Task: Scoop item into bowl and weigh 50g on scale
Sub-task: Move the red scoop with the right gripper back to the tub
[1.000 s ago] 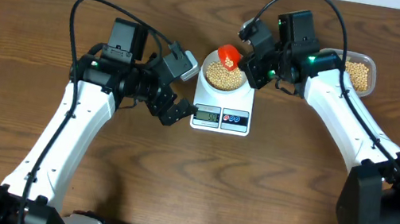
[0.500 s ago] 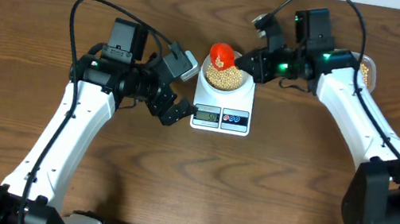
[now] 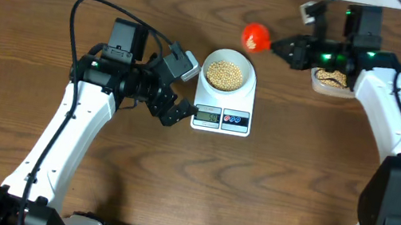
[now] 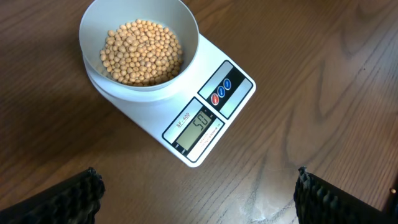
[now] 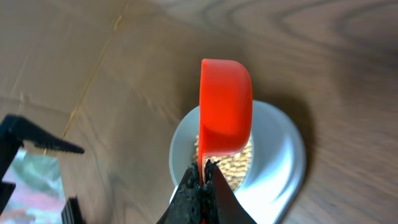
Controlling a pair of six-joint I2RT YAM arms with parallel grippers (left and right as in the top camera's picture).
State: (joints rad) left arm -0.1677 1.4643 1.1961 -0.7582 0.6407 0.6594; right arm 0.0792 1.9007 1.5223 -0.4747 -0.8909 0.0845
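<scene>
Overhead view: weighing stage, judged close to complete.

Soybeans (image 3: 224, 73) lie in the white bowl (image 3: 252, 71), which sits on the kitchen scale (image 3: 221, 118). In the left wrist view its display (image 4: 200, 124) appears to read about fifty, so probably only a final check or trim is left. The right tool (image 3: 282, 46), pressed together, pinches the handle of a red scoop (image 3: 255, 36) above bare bench (image 3: 270, 180), between the bowl and the clear container (image 3: 315, 82) of spare beans. The left tool (image 3: 178, 114), spread and empty, hangs just beside the scale's front-left corner. Nothing blocks the bowl.
</scene>
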